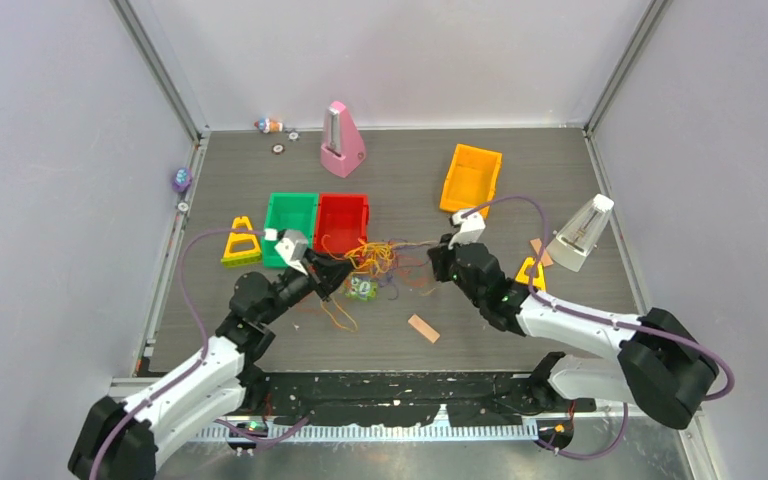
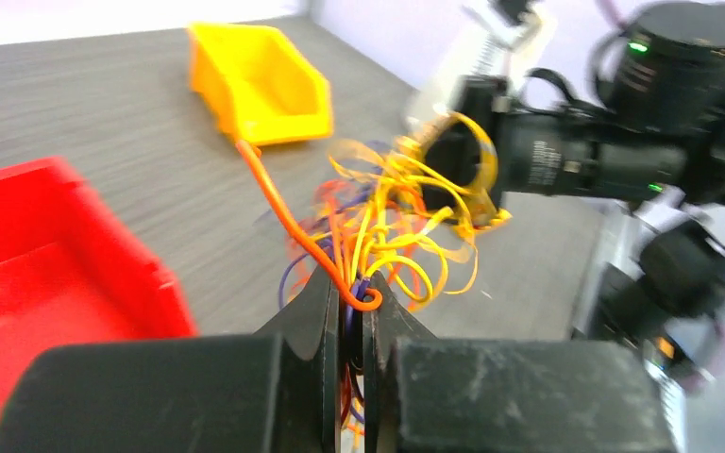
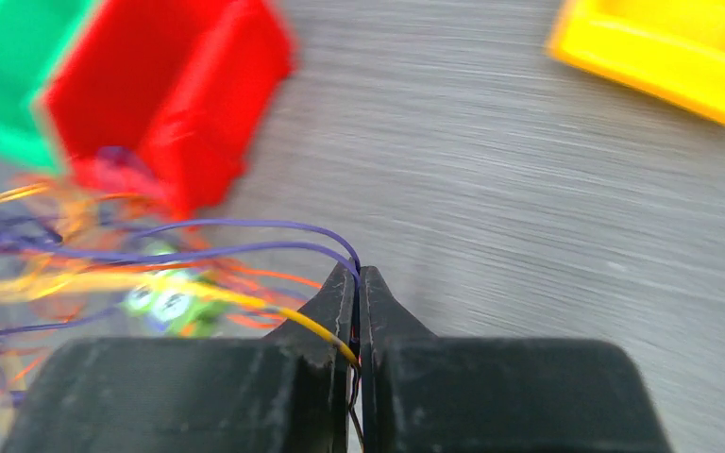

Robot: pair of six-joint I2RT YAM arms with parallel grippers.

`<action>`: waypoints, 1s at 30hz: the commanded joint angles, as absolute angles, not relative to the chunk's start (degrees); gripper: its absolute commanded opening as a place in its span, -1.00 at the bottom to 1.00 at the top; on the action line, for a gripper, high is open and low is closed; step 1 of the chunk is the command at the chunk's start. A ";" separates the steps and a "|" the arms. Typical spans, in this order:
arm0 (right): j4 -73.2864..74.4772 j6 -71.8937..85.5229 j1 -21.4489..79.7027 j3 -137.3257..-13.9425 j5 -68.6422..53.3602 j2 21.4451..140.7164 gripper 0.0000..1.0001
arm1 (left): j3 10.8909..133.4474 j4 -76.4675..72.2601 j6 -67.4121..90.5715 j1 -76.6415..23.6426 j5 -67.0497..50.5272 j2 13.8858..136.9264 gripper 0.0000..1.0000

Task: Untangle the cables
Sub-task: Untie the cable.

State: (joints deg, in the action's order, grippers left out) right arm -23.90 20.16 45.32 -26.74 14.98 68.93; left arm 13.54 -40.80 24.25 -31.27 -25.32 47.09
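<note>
Pinching opposite sides of the cables (image 1: pixel 378 262), the left gripper (image 2: pixel 346 300) and right gripper (image 3: pixel 359 283) are each clamped on strands. The bunch lies between them near the red bin (image 1: pixel 342 222), seemingly so pulling apart loosens it.

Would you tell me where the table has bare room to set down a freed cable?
Bare table lies between the pink metronome and the yellow bin, and beyond the green bin at the back left. It is crowded in front of the red bin, where the cables stretch between the left gripper and the right gripper.
</note>
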 commanded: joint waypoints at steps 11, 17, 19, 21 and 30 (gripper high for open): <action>12.75 40.12 30.39 -26.93 54.41 49.62 -0.89 | 12.84 -18.67 22.39 -30.24 17.60 36.85 -1.00; 27.53 50.67 29.03 -32.39 63.76 47.69 -0.89 | 13.31 -15.97 23.29 -30.15 21.38 36.34 -1.00; 29.48 52.33 29.01 -33.39 66.02 47.04 -0.89 | 13.45 -15.24 23.29 -30.14 22.37 36.36 -1.00; 22.85 44.72 29.04 -32.96 62.57 46.00 -0.89 | 13.29 -15.99 23.18 -30.15 21.39 36.73 -1.00; 6.38 18.73 29.00 -31.45 23.70 44.20 0.93 | 16.43 -20.11 19.66 -30.15 5.89 43.85 -1.00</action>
